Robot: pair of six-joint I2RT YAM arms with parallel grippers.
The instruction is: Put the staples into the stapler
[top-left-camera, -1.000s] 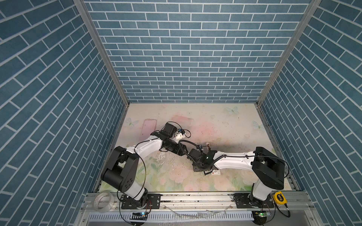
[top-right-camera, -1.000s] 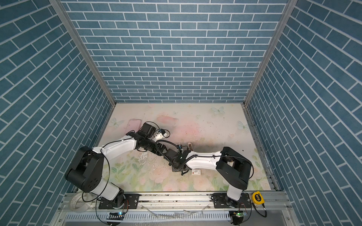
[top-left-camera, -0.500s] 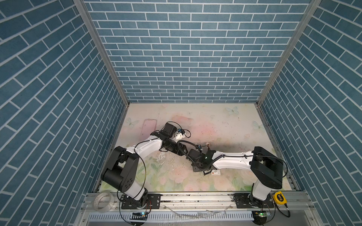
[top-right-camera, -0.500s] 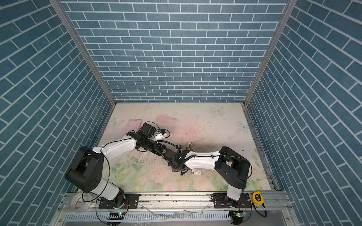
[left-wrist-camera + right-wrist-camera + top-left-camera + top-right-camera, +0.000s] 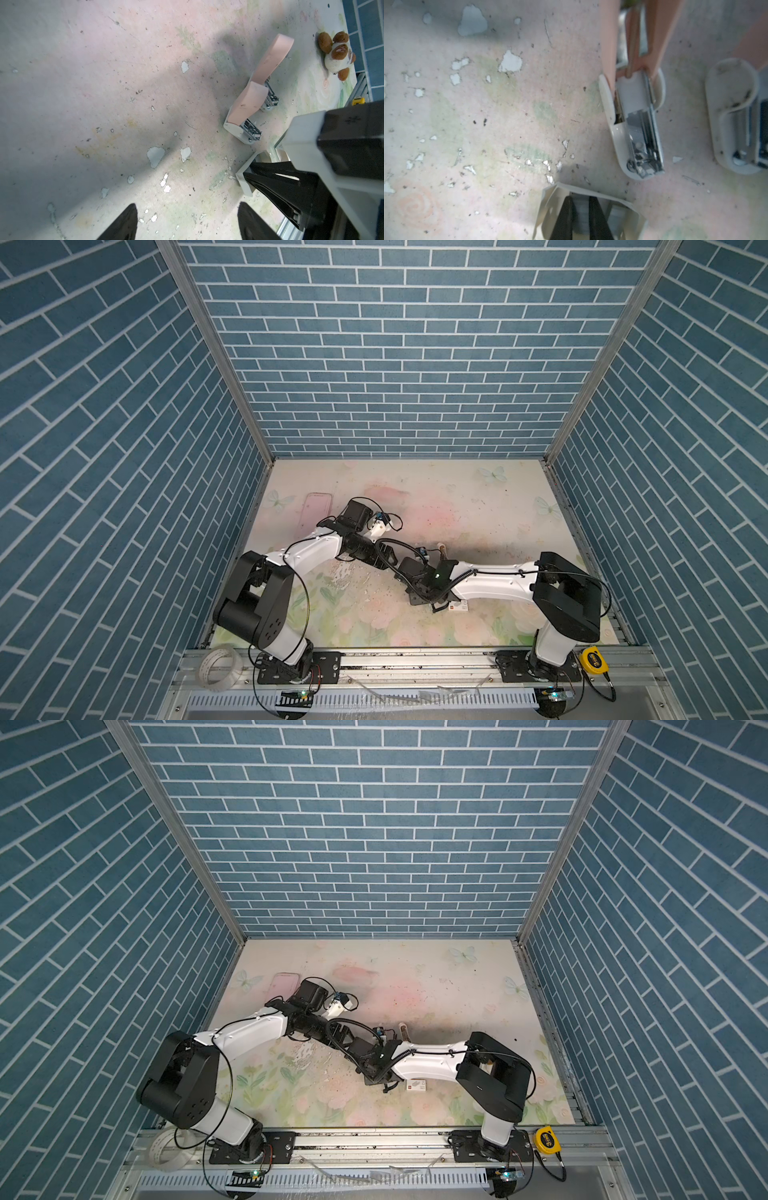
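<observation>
Grey staples (image 5: 581, 212) sit in the tray (image 5: 550, 199), one strip clenched in my right pincer (image 5: 580, 199). My left pincer (image 5: 187, 204) hangs released and empty over the worktop (image 5: 83, 104). Step in hand: picking the strip. Next, as I judge: lift it clear of the tray wall, then line it up with the channel of the open stapler (image 5: 639, 128) nearby.

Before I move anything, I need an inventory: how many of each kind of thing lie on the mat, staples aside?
Staplers: 2
Tray: 1
Sleeve: 1
Pink case: 1
Plush toy: 1
Total: 6
</observation>
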